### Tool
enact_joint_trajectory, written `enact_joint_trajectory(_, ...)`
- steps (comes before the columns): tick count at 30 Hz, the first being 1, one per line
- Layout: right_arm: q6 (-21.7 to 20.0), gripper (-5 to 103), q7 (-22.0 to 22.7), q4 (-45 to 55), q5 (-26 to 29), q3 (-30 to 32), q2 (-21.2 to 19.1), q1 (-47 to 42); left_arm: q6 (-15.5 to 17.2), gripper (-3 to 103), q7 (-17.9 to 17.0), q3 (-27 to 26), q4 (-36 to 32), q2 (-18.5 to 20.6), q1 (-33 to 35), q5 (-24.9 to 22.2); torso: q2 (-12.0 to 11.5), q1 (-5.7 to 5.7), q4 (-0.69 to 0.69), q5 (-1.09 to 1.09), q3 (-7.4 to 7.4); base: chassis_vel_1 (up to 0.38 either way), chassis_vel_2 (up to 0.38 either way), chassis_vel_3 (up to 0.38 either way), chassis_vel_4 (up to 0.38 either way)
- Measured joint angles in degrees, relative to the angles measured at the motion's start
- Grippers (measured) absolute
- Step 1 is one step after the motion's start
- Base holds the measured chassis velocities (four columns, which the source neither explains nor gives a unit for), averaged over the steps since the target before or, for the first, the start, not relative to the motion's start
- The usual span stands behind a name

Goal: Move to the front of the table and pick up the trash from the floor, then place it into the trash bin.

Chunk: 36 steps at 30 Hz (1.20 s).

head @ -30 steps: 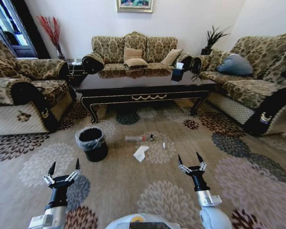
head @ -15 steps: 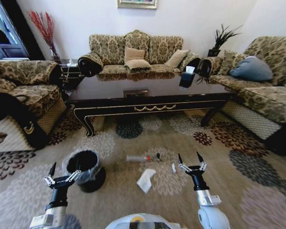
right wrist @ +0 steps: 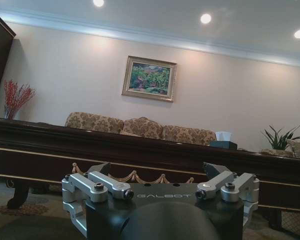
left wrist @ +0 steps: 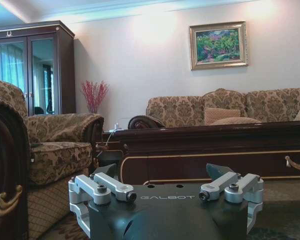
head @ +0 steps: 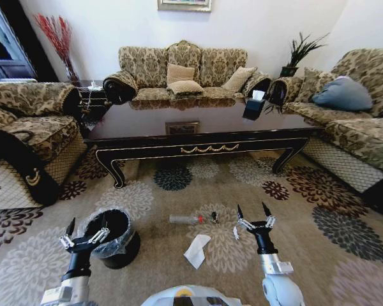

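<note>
Trash lies on the carpet near the front of the bench (head: 198, 131): a grey tube (head: 185, 219), white paper (head: 196, 250). Bin (head: 113, 236) stands left of it. Both hands, left hand (head: 85, 231) and right hand (head: 254, 216), hover spread and empty, likely ready for reaching down.
</note>
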Motion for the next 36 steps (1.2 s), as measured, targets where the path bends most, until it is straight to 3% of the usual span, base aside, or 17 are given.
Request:
enact_joint_trajectory(11, 0.35, 100, -0.64, -0.21, -0.22, -0.33, 0.19, -0.12, 0.98, 100, -0.48, -0.33, -1.23, 0.44, -0.19, -0.6, 0.0, 0.0, 0.0, 0.0, 0.01, 0.027, -0.027, -0.026, 0.029)
enact_joint_trajectory(13, 0.62, 100, -0.88, -0.33, -0.32, -0.33, 0.22, -0.09, 1.91, 100, -1.4, -0.41, -1.62, 0.57, -0.45, -0.99, 0.0, 0.0, 0.01, 0.0, 0.01, 0.079, -0.105, -0.087, 0.078)
enact_joint_trajectory(15, 0.97, 100, -1.09, -0.5, -0.66, -0.34, 0.29, 0.0, 6.4, 100, -6.75, -0.84, -2.88, 1.19, -1.64, -1.49, 0.0, 0.0, 0.01, 0.0, 0.0, 0.069, -0.098, -0.074, 0.081)
enact_joint_trajectory(16, 0.97, 100, -1.09, -0.5, -0.66, -0.34, 0.29, 0.0, 6.4, 100, -6.75, -0.84, -2.88, 1.19, -1.64, -1.49, 0.0, 0.0, 0.01, 0.0, 0.0, 0.057, -0.091, -0.074, 0.081)
enact_joint_trajectory(18, 0.98, 100, -1.08, -0.62, -0.68, -0.4, 0.31, 0.01, 11.27, 100, -10.9, -1.27, -4.41, 2.18, -2.3, -2.21, 0.0, -0.01, 0.0, 0.0, 0.0, 0.029, -0.022, -0.02, 0.04)
enact_joint_trajectory(21, 0.86, 100, -0.46, -0.89, -0.51, -0.6, 0.3, 0.04, 24.69, 100, -19.22, -1.79, -7.42, 4.84, -4.15, -3.12, 0.0, 0.0, 0.01, 0.0, 0.01, 0.0, 0.0, 0.0, 0.0)
enact_joint_trajectory(22, 0.86, 100, -0.46, -0.89, -0.51, -0.6, 0.3, 0.04, 24.69, 100, -19.22, -1.79, -7.42, 4.84, -4.15, -3.12, 0.0, 0.0, 0.01, 0.0, 0.01, 0.0, 0.0, 0.0, 0.0)
enact_joint_trajectory(23, 0.79, 100, -0.26, -0.94, -0.46, -0.63, 0.3, 0.05, 27.4, 100, -21.34, -1.76, -7.67, 5.53, -4.82, -2.9, 0.0, 0.0, 0.01, -0.01, 0.01, 0.0, 0.0, 0.0, 0.0)
enact_joint_trajectory(24, 0.77, 100, 0.16, -1.09, -0.36, -0.73, 0.32, 0.12, 32.21, 100, -25.09, -1.67, -7.84, 7.28, -6.38, -2.78, 0.0, 0.0, 0.01, -0.01, 0.01, 0.0, 0.0, 0.0, 0.0)
enact_joint_trajectory(26, 0.77, 100, 0.7, -1.29, -0.29, -0.87, 0.4, 0.17, 37.09, 100, -26.67, -2.15, -7.24, 9.57, -8.48, -5.51, 0.0, 0.0, 0.0, 0.0, 0.01, 0.0, 0.0, 0.0, 0.0)
enact_joint_trajectory(27, 0.77, 100, 0.7, -1.29, -0.29, -0.87, 0.4, 0.17, 37.09, 100, -26.67, -2.15, -7.24, 9.57, -8.48, -5.51, 0.0, 0.0, 0.0, 0.0, 0.01, 0.0, 0.0, 0.0, 0.0)
enact_joint_trajectory(32, -0.74, 100, 1.65, -1.37, -0.72, -0.99, 0.59, 0.05, 53.36, 100, -29.88, -2.71, -4.76, 13.2, -14.07, -21.37, -0.01, 0.0, 0.0, 0.0, 0.02, 0.0, 0.0, 0.0, 0.0)
enact_joint_trajectory(33, -0.74, 100, 1.65, -1.37, -0.72, -0.99, 0.59, 0.05, 53.36, 100, -29.88, -2.71, -4.76, 13.2, -14.07, -21.37, -0.01, 0.0, 0.0, 0.0, 0.02, 0.0, 0.0, 0.0, 0.0)
enact_joint_trajectory(36, -2.21, 100, 4.13, -1.33, -1.64, -0.98, 0.66, -0.1, 57.5, 100, -31.26, -2.15, -2.72, 13.86, -16.91, -26.24, -0.01, 0.0, 0.0, -0.01, 0.01, 0.0, 0.0, 0.0, 0.0)
